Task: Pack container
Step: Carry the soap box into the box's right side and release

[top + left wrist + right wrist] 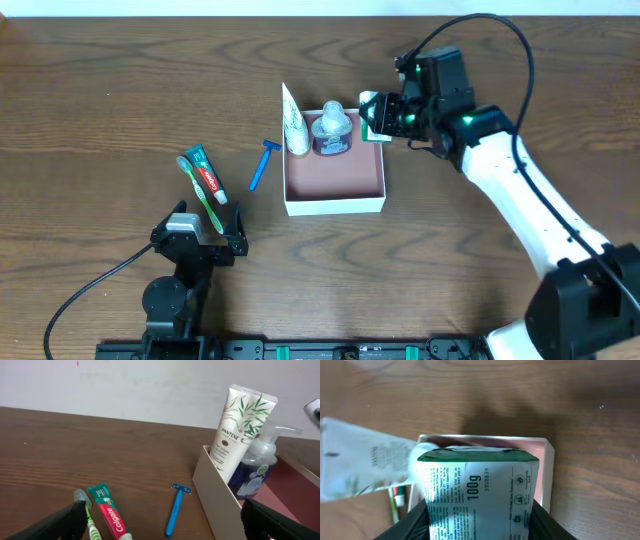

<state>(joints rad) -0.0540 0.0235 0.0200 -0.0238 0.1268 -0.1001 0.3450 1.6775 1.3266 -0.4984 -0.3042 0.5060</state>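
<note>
The container (336, 205), a square shallow box with white walls and a pink-brown inside, sits mid-table. A white Pantene tube (295, 126) and a clear pump bottle (332, 131) stand along its far side. My right gripper (376, 116) is shut on a green-and-white 100g box (479, 491), held over the container's far right corner (548, 471). My left gripper (165, 529) is open and empty, well above the table. A Colgate toothpaste (111, 519), a green toothbrush (86, 512) and a blue razor (175, 508) lie in front of it.
The toothpaste (207, 178) and toothbrush (200, 195) lie side by side left of the container, and the razor (261, 164) lies between them and its left wall. The Pantene tube (238, 430) and pump bottle (258, 464) rise above the container wall (216, 491).
</note>
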